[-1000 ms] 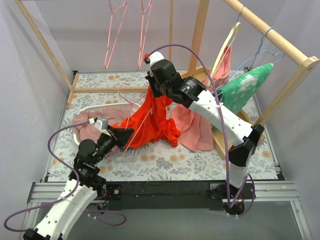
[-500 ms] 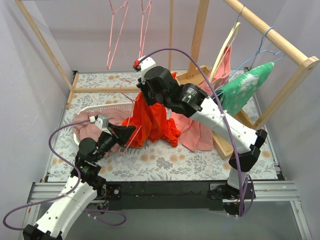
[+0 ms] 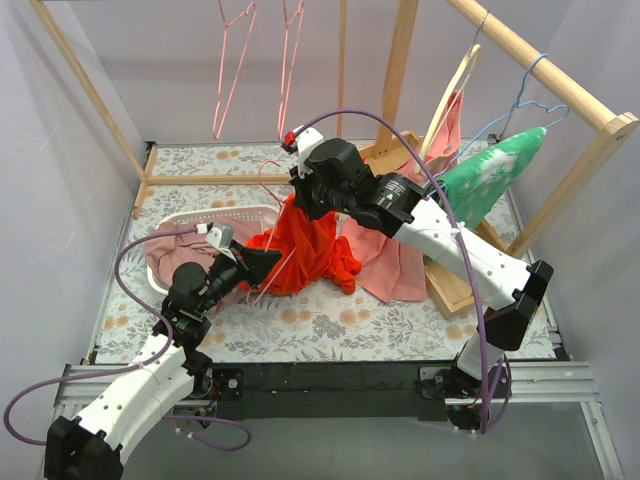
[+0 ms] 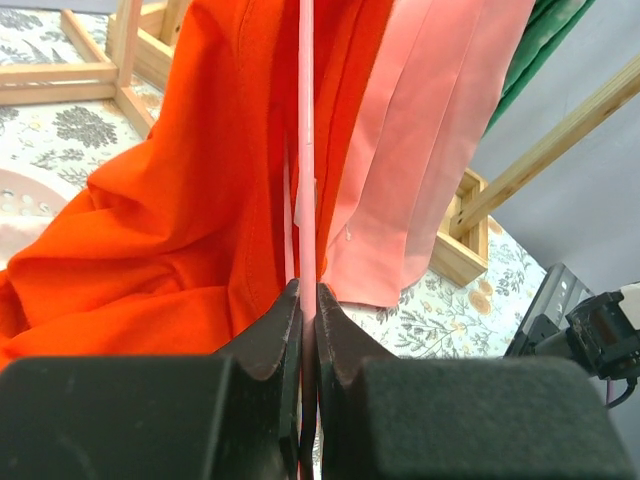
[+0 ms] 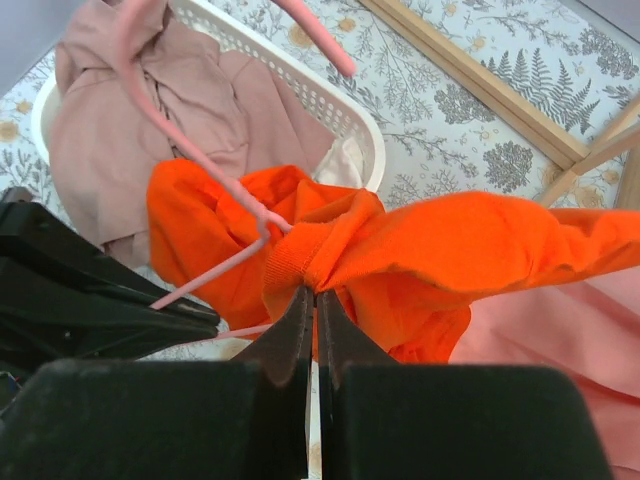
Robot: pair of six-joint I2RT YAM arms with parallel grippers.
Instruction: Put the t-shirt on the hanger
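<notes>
My left jaws are pressed shut on the thin wire of the pink hanger (image 4: 306, 90), which runs up against the orange-red t-shirt (image 3: 312, 245). My right jaws are pinched tight on a bunched fold of that t-shirt and hold it above the middle of the counter (image 3: 330, 320). Its lower end is slumped on the surface just right of the white basket (image 3: 215, 214). A salmon cloth (image 3: 392, 262) hangs on its right.

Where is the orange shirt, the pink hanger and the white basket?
t-shirt (image 3: 305, 250): top view, on its bunched middle folds.
hanger (image 4: 305, 100): left wrist view, on the straight wire.
basket (image 5: 335, 105): right wrist view, on the white rim.
</notes>
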